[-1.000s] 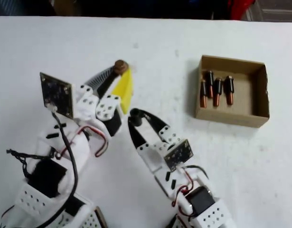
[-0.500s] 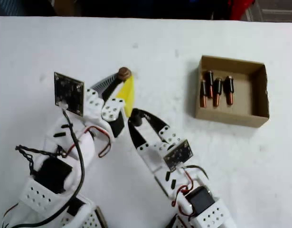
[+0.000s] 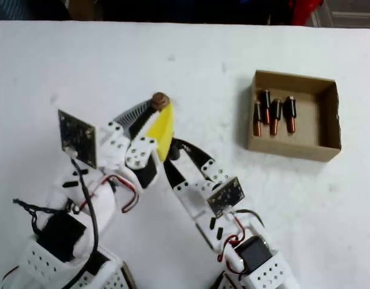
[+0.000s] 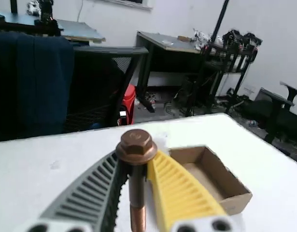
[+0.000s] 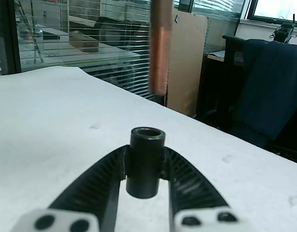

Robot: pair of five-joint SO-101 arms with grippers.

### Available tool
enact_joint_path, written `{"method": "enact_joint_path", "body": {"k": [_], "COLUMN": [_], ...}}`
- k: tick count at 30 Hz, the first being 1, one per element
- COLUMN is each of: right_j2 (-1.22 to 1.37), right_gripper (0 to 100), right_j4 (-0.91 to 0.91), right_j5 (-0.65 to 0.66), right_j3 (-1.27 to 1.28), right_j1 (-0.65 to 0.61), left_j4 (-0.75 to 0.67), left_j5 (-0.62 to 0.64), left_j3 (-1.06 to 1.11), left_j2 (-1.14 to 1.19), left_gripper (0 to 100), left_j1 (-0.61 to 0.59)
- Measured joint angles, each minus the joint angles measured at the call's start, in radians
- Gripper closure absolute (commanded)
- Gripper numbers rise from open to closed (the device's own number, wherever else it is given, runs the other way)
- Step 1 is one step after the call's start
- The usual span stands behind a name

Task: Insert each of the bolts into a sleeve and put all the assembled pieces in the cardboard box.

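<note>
A white table [image 3: 233, 48] seen from above, with two robot arms side by side at its near edge. The left gripper [image 3: 156, 108], which has one grey ribbed finger and one yellow ribbed finger [image 4: 179, 193], is clamped on a copper-coloured bolt [image 3: 160, 100]. In the left wrist view the bolt [image 4: 136, 145] stands upright between the two fingers of the gripper [image 4: 137, 164], its hexagonal flanged head on top and its shank running down between them. The right gripper [image 3: 175, 153], with black ribbed fingers, sits just beside and below the left one in the high view, partly under the yellow finger. In the right wrist view this gripper [image 5: 146, 162] is closed around a short black sleeve [image 5: 147, 159], held upright with its open bore facing up. The bolt's shank [image 5: 160, 48] hangs above the sleeve, its lower end clear of the opening and slightly to one side of it. Well to the right on the table sits an open cardboard box [image 3: 293, 150], its corner also visible past the yellow finger [image 4: 220, 186]. Inside it lie four assembled pieces [image 3: 272, 114], each a black sleeve with a copper shank protruding, side by side toward the box's left half
</note>
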Motion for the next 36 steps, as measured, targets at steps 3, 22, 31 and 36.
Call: {"method": "enact_joint_path", "body": {"k": [3, 22, 31, 36], "right_j2": [0.000, 0.000, 0.002, 0.002], "right_gripper": [98.1, 98.1, 98.1, 98.1], "right_j4": [0.000, 0.000, 0.000, 0.000], "right_j5": [0.000, 0.000, 0.000, 0.000], "right_j3": [0.000, 0.000, 0.000, 0.000], "right_j1": [0.000, 0.000, -0.003, -0.006], "left_j4": [0.000, 0.000, 0.000, 0.000], "left_j5": [-0.018, -0.025, -0.025, -0.025], "left_j3": [0.011, 0.086, 0.161, 0.229], "left_j2": [-0.002, -0.002, -0.009, -0.084], "left_gripper": [98, 98, 98, 98], "left_j1": [0.005, 0.003, 0.014, 0.015]}}
